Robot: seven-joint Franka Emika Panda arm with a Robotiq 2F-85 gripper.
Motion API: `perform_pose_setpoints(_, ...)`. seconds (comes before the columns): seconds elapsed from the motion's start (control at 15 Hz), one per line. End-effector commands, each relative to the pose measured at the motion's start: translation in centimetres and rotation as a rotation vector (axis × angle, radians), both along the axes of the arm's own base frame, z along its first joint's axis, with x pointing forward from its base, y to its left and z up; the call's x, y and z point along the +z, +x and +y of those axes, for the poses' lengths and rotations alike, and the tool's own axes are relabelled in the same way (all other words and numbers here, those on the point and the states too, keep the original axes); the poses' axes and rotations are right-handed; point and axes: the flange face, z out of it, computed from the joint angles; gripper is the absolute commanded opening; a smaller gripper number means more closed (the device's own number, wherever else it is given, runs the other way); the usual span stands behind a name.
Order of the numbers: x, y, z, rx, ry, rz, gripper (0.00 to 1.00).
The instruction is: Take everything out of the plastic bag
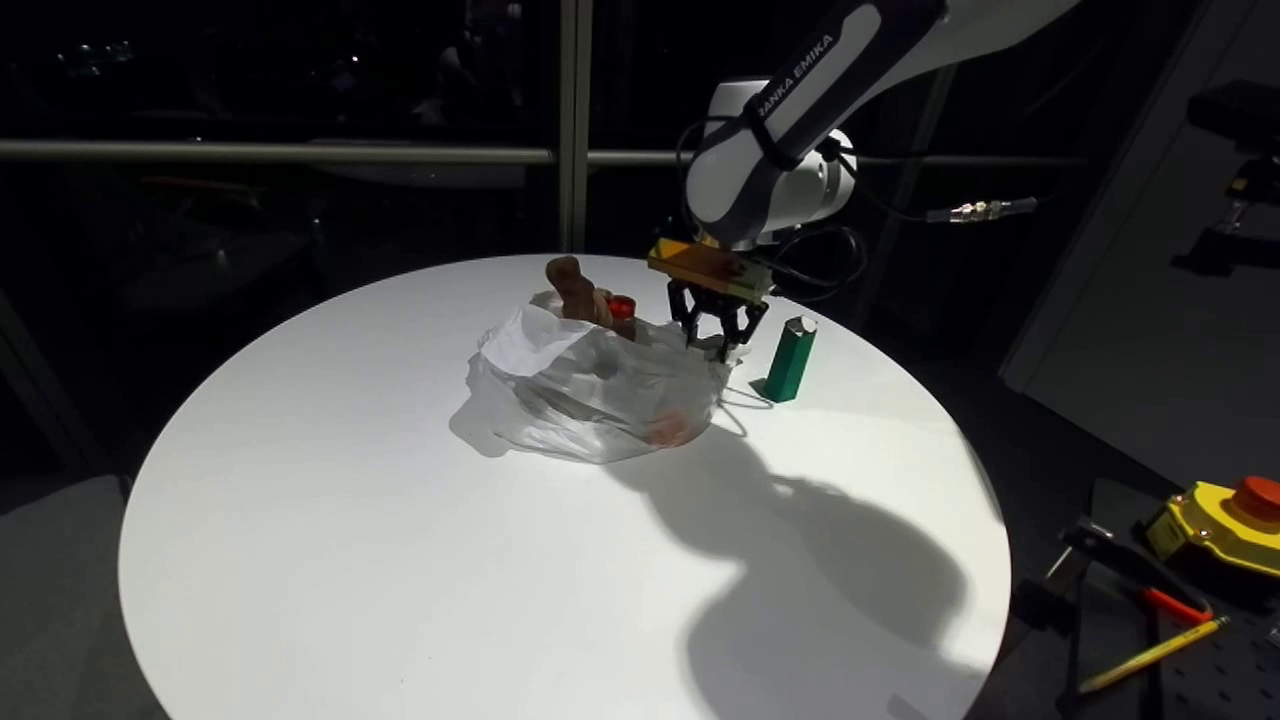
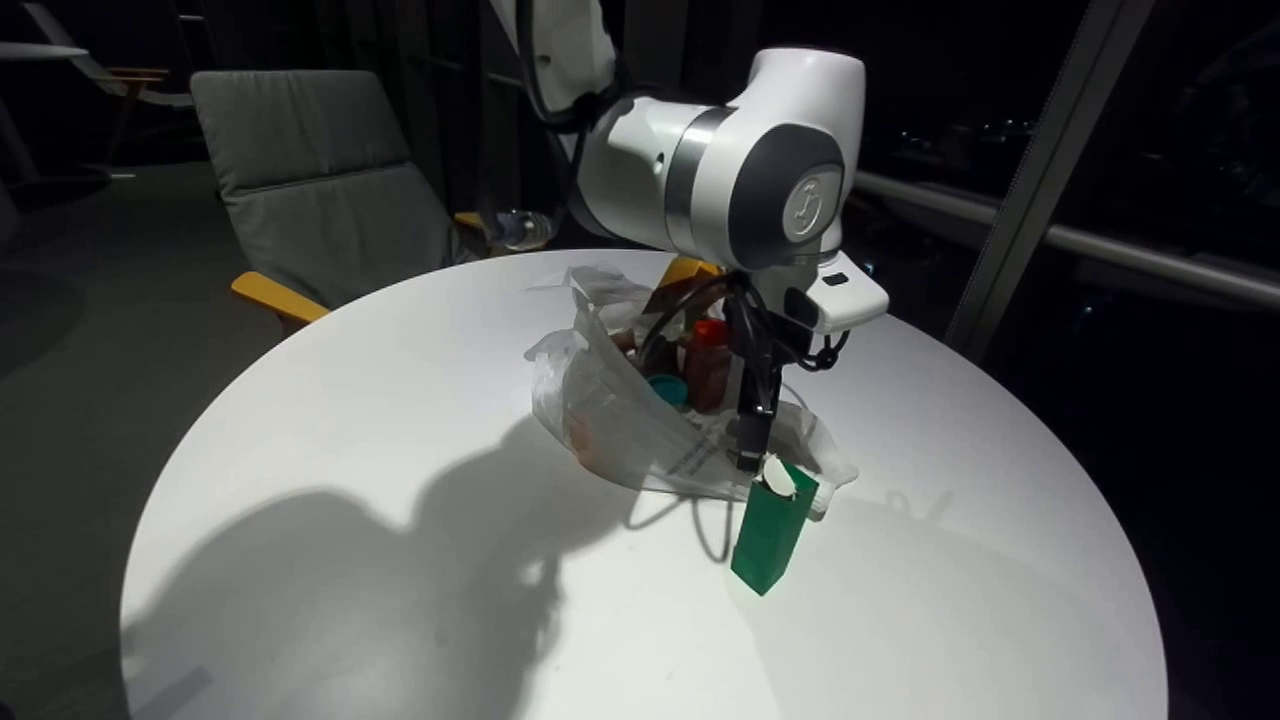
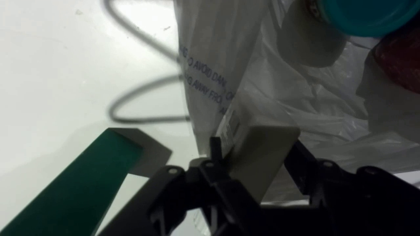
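Gripper is right down at the edge of the plastic bag, jaws part-way apart, one each side of a pale block. It's only straddling the thing, not pinching it yet; honestly can't tell whether the block is properly inside the bag or just on its film.

Clock goes by the wrist view, 12 at the top: the block sits dead centre between the jaws, and the long edges of its top face run roughly 1 to 7. Jaws stand near 9 and 3, so they'd squeeze across it, not along it. That's what the next move hangs on imo. Only one arm here, so no debate over who's nearer.

Most of the bag spreads from 12 round to 3, with the teal-lidded jar and red jar in it around 1 to 2. The bag's printed side is right beside the block at 10–11, so it could tag along. I'd grip it, lift and go out toward 7, minding the green box outside the bag at 8.
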Motion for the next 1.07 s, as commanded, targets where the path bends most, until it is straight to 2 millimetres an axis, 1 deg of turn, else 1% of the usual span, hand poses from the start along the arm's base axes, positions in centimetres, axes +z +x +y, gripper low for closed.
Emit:
perform_pose_setpoints(0.0, 0.8, 0.6, -0.5, -0.021, -0.007, -0.012, 0.23)
perform_pose_setpoints(0.07, 1.2, 0.5, -0.6, -0.02, -0.016, -0.017, 0.17)
perform_pose_setpoints(0.13, 1.5, 0.4, -0.6, -0.017, -0.018, -0.02, 0.13)
perform_pose_setpoints(0.2, 2.1, 0.3, -0.6, -0.015, -0.028, -0.027, 0.17)
perform_pose_setpoints(0.4, 4.8, -0.5, 0.3, 0.035, -0.061, -0.058, 0.16)
perform_pose_setpoints(0.53, 7.2, -1.5, 1.7, 0.103, -0.099, -0.081, 0.14)
perform_pose_setpoints(0.67, 9.6, -2.9, 3.6, 0.203, -0.136, -0.102, 0.13)
perform_pose_setpoints(0.8, 11.4, -5.0, 5.9, 0.329, -0.146, -0.097, 0.13)
perform_pose_setpoints(0.93, 12.4, -7.5, 8.0, 0.443, -0.13, -0.073, 0.13)
perform_pose_setpoints(1.0, 12.5, -8.8, 9.0, 0.496, -0.114, -0.057, 0.13)
